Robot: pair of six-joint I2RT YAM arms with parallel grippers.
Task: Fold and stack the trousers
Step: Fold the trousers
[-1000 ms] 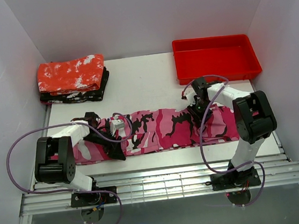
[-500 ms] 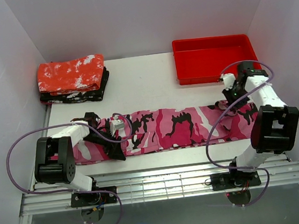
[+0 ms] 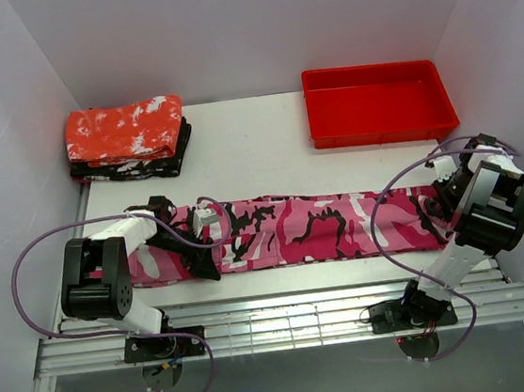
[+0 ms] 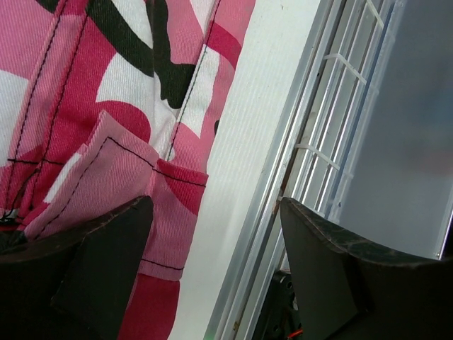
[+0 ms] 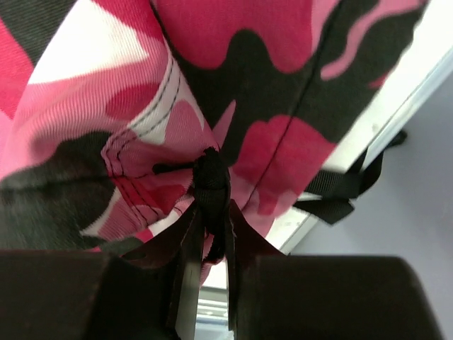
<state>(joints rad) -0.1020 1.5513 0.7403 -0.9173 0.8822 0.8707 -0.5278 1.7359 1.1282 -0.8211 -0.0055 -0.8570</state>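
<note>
The right gripper (image 5: pixel 210 212) pinches a black loop on the trousers (image 3: pixel 313 228) — over the last second it has pulled that end rightward, level with the red tray's (image 3: pixel 383 134) right end. They lie stretched left-to-right in front of the tray, with the left gripper (image 4: pixel 212 219) spread over the other end.

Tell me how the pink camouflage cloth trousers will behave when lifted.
Probably floppy: the pink camouflage cloth trousers pucker where the right gripper pinches them. Likely light, being thin flat cloth. The free end should sag.
</note>
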